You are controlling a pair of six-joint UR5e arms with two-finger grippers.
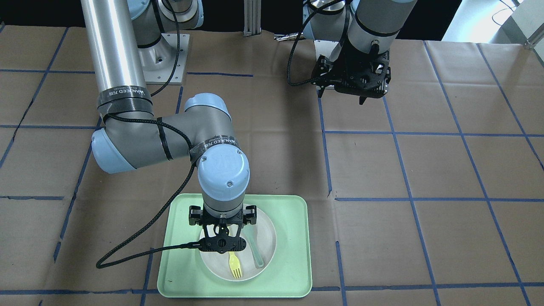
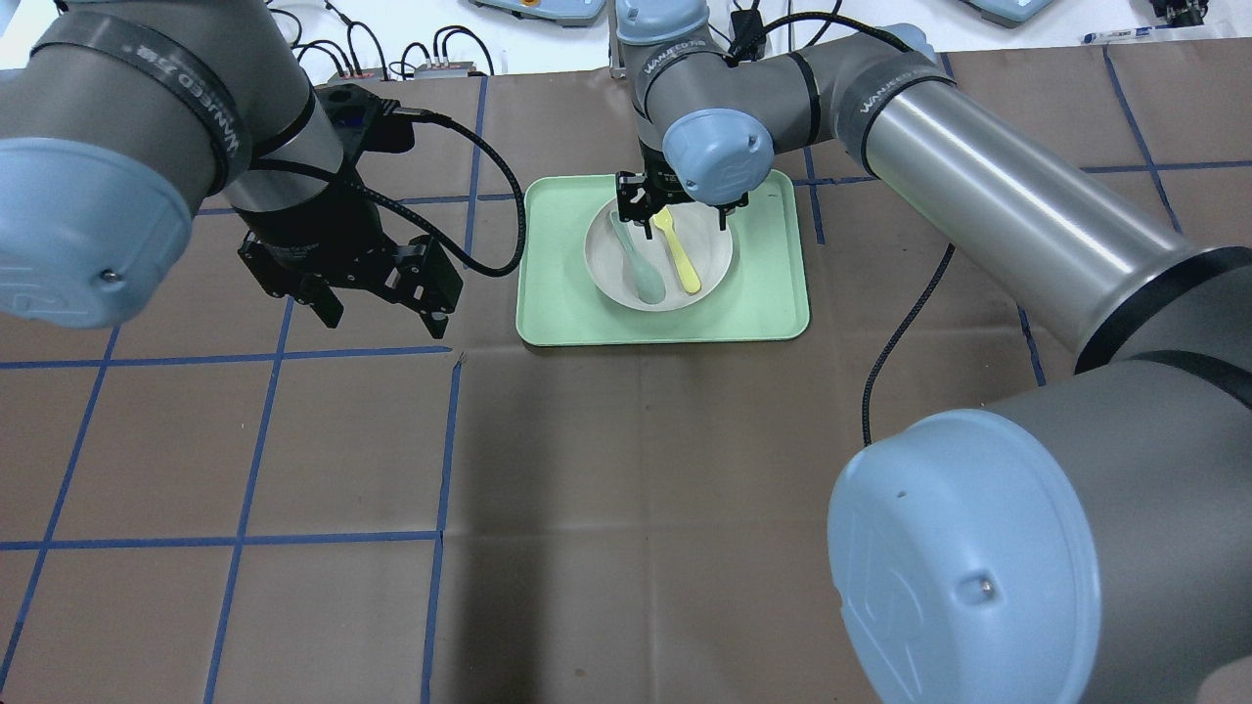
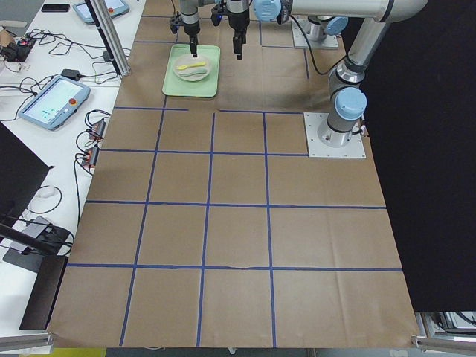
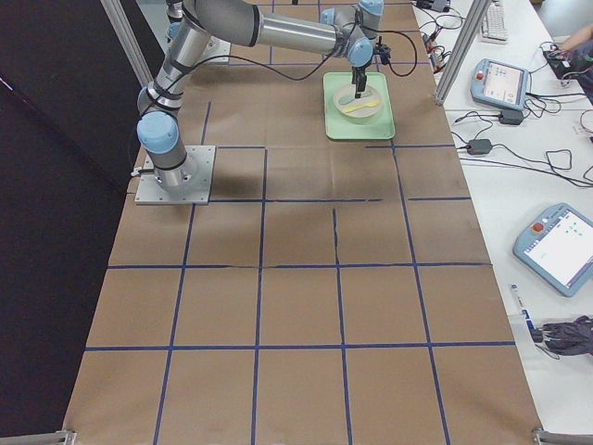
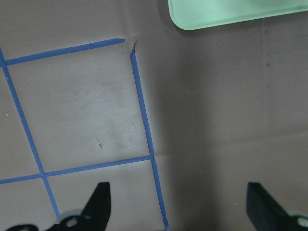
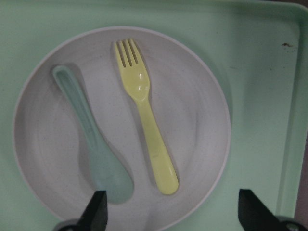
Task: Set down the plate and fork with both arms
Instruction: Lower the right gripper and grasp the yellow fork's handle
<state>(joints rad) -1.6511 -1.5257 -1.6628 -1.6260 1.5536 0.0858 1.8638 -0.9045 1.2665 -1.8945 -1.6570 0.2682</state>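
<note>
Your counter (image 3: 238,223) is covered edge to edge in brown paper, marked off into large squares by blue tape lines (image 3: 212,204). Along one long side runs your white bench (image 3: 44,82). It is strewn with black cables (image 3: 22,48) and carries a blue-edged teach pendant (image 3: 53,102). An aluminium post (image 3: 109,37) rises where the bench meets the counter. Along the opposite long side you have a black panel (image 3: 439,186). The light is bright and even, and the shadows on the paper are soft.
</note>
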